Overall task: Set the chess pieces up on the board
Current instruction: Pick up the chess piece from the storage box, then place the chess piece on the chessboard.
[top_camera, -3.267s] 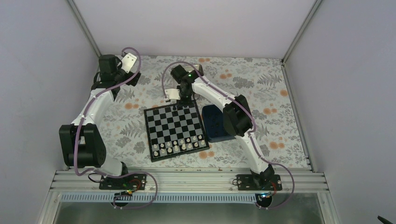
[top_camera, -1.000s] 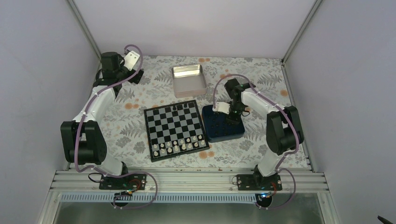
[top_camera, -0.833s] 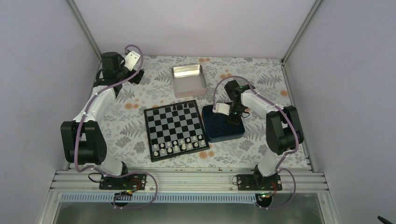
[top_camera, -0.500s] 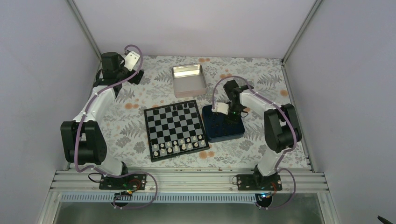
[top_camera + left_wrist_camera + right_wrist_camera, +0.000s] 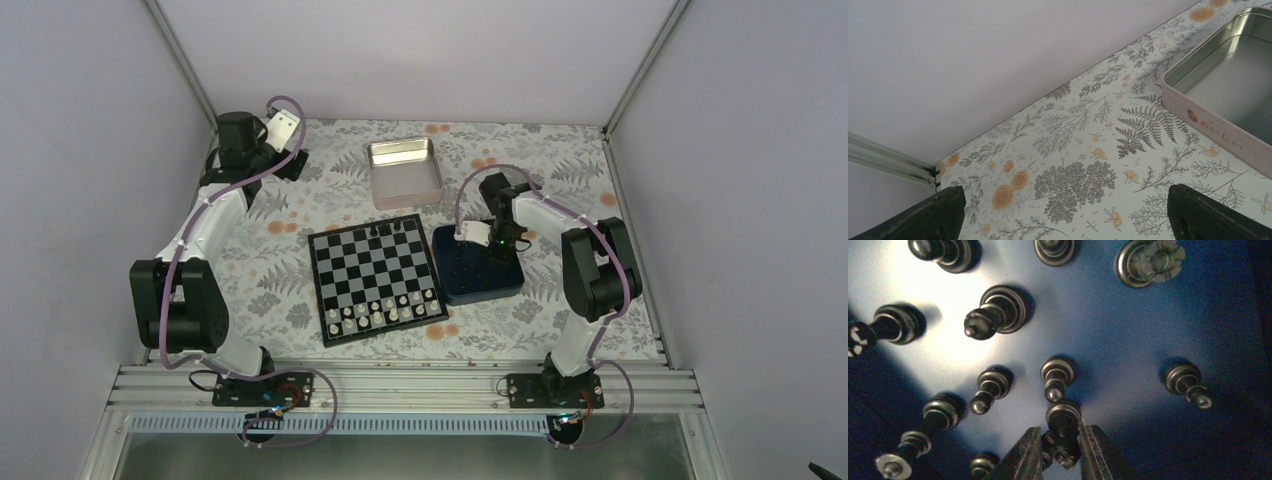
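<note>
The board [image 5: 318,290] lies mid-table with three black chess pieces [image 5: 390,229] on its far row and cream-white chessmen [image 5: 385,312] on its two near rows. My right gripper [image 5: 493,250] reaches down into the navy blue box [image 5: 505,285]. In the right wrist view its fingers [image 5: 1025,455] stand on both sides of one black chess piece [image 5: 1063,417], the gripper [image 5: 1060,452] closing on it. Several more black pieces [image 5: 995,315] stand around on the blue floor. My left gripper [image 5: 1063,215] is open over bare tablecloth at the far left corner [image 5: 288,165].
A shiny metal tin [image 5: 404,172] sits behind the board, its rim [image 5: 1213,122] showing at the right of the left wrist view. The blue box touches the board's right side. Walls close in the table on three sides.
The right arm left the board's far row and went down into the blue box. Its fingers are now closing on a black piece. The left arm has not moved.
</note>
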Controlling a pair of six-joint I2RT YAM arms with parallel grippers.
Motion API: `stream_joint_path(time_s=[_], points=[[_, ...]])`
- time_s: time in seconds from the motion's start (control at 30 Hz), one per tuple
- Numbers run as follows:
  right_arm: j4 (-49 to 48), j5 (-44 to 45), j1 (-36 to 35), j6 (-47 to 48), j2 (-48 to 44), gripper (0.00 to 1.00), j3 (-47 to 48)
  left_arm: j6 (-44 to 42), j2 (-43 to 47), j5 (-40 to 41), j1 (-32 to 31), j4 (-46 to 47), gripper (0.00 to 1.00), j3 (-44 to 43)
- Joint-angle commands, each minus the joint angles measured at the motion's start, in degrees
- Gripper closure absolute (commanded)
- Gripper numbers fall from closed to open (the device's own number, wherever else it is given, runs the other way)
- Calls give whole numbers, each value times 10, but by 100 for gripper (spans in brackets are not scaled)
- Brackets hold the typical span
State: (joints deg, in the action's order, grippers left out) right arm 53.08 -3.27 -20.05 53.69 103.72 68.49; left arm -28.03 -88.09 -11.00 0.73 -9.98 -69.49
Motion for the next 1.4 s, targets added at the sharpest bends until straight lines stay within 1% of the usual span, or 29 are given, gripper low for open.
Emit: stream_joint_path(time_s=[0.0, 0.07, 0.13, 0.3, 0.5, 0.63, 0.87, 1.0, 1.07, 1.17, 1.27, 1.37], points=[[-8, -8, 9, 6, 6, 83, -2, 1, -5, -1, -1, 4, 0, -9], [-8, -4, 9, 4, 10, 89, 1, 0, -4, 0, -1, 4, 0, -7], [-9, -2, 9, 4, 10, 93, 4, 0, -3, 1, -1, 5, 0, -5], [26, -6, 9, 3, -10, 95, 45, -2, 3, 3, -1, 5, 0, -3], [111, -5, -3, 4, -24, 94, 168, -5, 12, 1, 0, 7, 0, 1], [152, 11, -46, 1, -4, 94, 273, -5, 16, 1, 1, 10, 0, 3], [178, 27, -187, -6, 100, 93, 484, -6, 31, 16, 4, 15, 0, 12], [156, 30, -256, 3, 185, 92, 586, -8, 47, 31, 15, 15, 0, 21], [111, 41, -283, 4, 214, 92, 608, -7, 55, 34, 24, 17, 0, 28], [52, 55, -319, 14, 251, 92, 611, -8, 68, 37, 36, 21, 0, 45], [33, 65, -338, 23, 303, 92, 635, -14, 78, 41, 47, 25, 0, 64], [26, 65, -342, 25, 345, 90, 661, -19, 87, 38, 64, 30, 0, 81]])
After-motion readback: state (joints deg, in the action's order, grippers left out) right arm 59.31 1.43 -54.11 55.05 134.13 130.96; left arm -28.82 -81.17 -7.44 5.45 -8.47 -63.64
